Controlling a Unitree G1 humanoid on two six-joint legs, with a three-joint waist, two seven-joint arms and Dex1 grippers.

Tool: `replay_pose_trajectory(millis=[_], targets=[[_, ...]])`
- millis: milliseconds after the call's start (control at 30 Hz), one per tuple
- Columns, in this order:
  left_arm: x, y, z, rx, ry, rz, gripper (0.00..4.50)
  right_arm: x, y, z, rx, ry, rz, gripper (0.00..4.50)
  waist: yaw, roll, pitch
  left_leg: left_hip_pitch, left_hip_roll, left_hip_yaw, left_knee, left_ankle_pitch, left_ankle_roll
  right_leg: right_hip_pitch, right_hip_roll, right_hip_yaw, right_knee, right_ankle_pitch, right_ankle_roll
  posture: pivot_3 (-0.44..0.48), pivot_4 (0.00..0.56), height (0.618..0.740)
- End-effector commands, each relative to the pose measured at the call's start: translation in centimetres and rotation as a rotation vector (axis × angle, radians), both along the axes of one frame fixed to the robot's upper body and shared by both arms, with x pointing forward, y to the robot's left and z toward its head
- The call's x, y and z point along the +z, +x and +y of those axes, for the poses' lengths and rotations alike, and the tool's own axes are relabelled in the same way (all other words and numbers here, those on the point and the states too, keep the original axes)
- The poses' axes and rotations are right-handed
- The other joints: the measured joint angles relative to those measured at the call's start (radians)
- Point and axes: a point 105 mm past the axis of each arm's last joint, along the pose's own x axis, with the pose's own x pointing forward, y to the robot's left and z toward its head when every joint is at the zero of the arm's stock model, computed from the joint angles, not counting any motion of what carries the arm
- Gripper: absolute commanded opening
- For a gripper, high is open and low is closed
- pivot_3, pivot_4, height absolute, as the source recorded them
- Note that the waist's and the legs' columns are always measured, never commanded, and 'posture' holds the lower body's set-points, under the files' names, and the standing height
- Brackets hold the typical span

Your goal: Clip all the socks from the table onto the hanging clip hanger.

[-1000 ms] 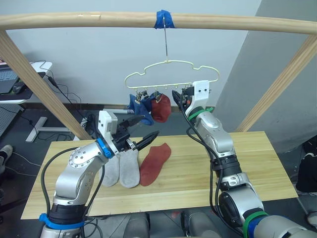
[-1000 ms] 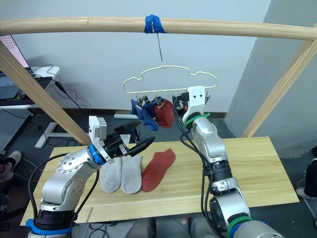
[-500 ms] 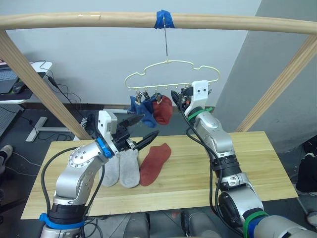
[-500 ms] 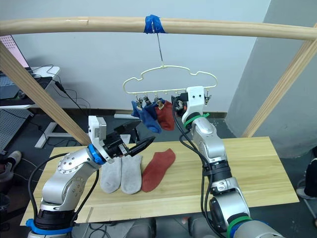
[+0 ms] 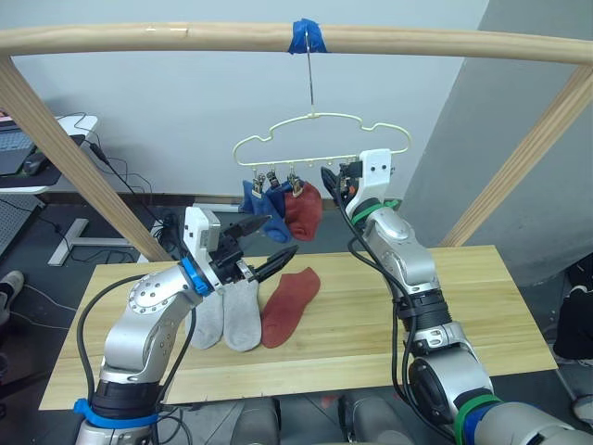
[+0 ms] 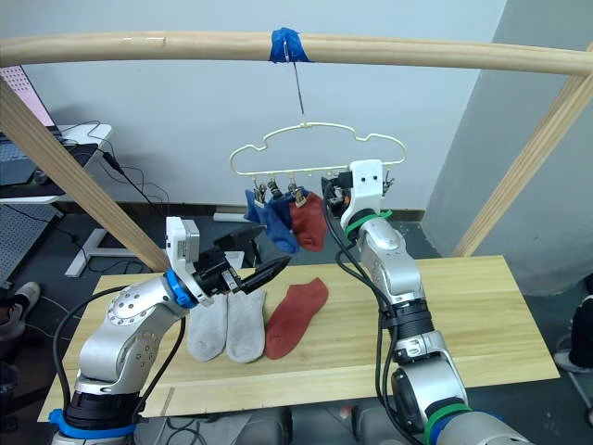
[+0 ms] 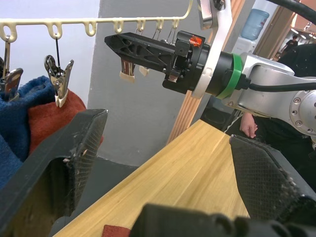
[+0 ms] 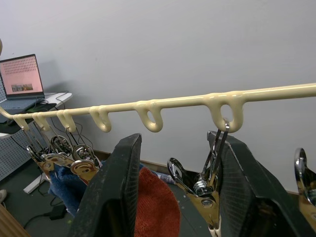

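Halfway through: three socks clipped, three waiting on the bench.

Lower left, the left pincer (image 5: 262, 247) gaped wide and empty above the grey socks (image 5: 228, 314) and red sock (image 5: 288, 306) on the bench (image 5: 482, 306); fetching one seemed next. Mid-frame, the right pincer (image 8: 175, 197) straddled a spare clip (image 8: 211, 195) on the hanger (image 5: 320, 139), a detail the wrist view revealed.

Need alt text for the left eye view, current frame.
Both open hands are raised: the right hand at the hanger, where two blue socks and a red sock hang clipped, and the left hand above the table. Two grey socks and a second red sock lie on it.
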Motion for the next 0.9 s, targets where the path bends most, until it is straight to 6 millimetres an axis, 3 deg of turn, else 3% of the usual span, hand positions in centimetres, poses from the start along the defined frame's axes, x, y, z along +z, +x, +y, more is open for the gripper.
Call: replay_pose_trajectory(millis=[33, 200, 267, 433, 600, 700, 833, 900], targets=[[0.6, -0.1, -0.2, -0.009, -0.005, -0.038, 4.50, 1.8, -0.3, 0.1, 0.007, 0.023, -0.062, 1.82, 0.000, 0.000, 0.000, 0.000, 0.000, 0.000, 0.000, 0.000, 0.000, 0.000, 0.000, 0.000, 0.000, 0.000, 0.000, 0.032, 0.140, 0.740], [0.4, -0.3, -0.3, -0.013, -0.007, -0.033, 4.50, 1.8, -0.3, 0.1, 0.008, 0.022, -0.066, 0.37, 0.000, 0.000, 0.000, 0.000, 0.000, 0.000, 0.000, 0.000, 0.000, 0.000, 0.000, 0.000, 0.000, 0.000, 0.000, 0.032, 0.140, 0.740], [0.4, -0.3, -0.3, -0.013, -0.008, -0.032, 4.50, 1.8, -0.4, 0.1, 0.008, 0.023, -0.066, 0.02, 0.000, 0.000, 0.000, 0.000, 0.000, 0.000, 0.000, 0.000, 0.000, 0.000, 0.000, 0.000, 0.000, 0.000, 0.000, 0.031, 0.139, 0.740], [-0.6, -0.3, -0.6, -0.012, 0.025, -0.002, 4.50, 1.7, -0.5, -0.3, 0.010, 0.017, -0.063, 0.02, 0.000, 0.000, 0.000, 0.000, 0.000, 0.000, 0.000, 0.000, 0.000, 0.000, 0.000, 0.000, 0.000, 0.000, 0.000, 0.025, 0.139, 0.740], [-5.8, 1.5, -0.4, 0.048, 0.247, 0.117, 4.50, 1.0, -1.0, -1.2, 0.046, -0.051, -0.034, 0.02, 0.000, 0.000, 0.000, 0.000, 0.000, 0.000, 0.000, 0.000, 0.000, 0.000, 0.000, 0.000, 0.000, 0.000, 0.000, 0.003, 0.145, 0.740], [-8.9, 2.7, -1.3, 0.068, 0.336, 0.174, 4.50, 0.6, -1.4, -1.7, 0.070, -0.081, -0.020, 0.02, 0.000, 0.000, 0.000, 0.000, -0.001, 0.000, 0.000, 0.000, 0.000, 0.000, 0.000, 0.000, 0.000, 0.000, 0.000, -0.007, 0.147, 0.740], [-10.8, 3.7, -2.5, 0.057, 0.384, 0.198, 4.50, 0.5, -1.7, -2.0, 0.074, -0.092, -0.007, 0.02, -0.002, 0.000, 0.000, 0.000, -0.001, 0.000, 0.000, 0.000, 0.001, 0.000, 0.000, 0.000, 0.000, 0.000, 0.000, -0.048, 0.160, 0.740], [-13.0, 5.2, -3.5, 0.090, 0.436, 0.262, 4.50, 0.5, -1.9, -2.5, 0.064, -0.096, -0.001, 0.02, -0.001, 0.002, 0.001, 0.000, -0.001, 0.000, 0.000, 0.000, 0.001, 0.000, 0.000, 0.000, 0.000, 0.000, 0.000, -0.065, 0.165, 0.740]])
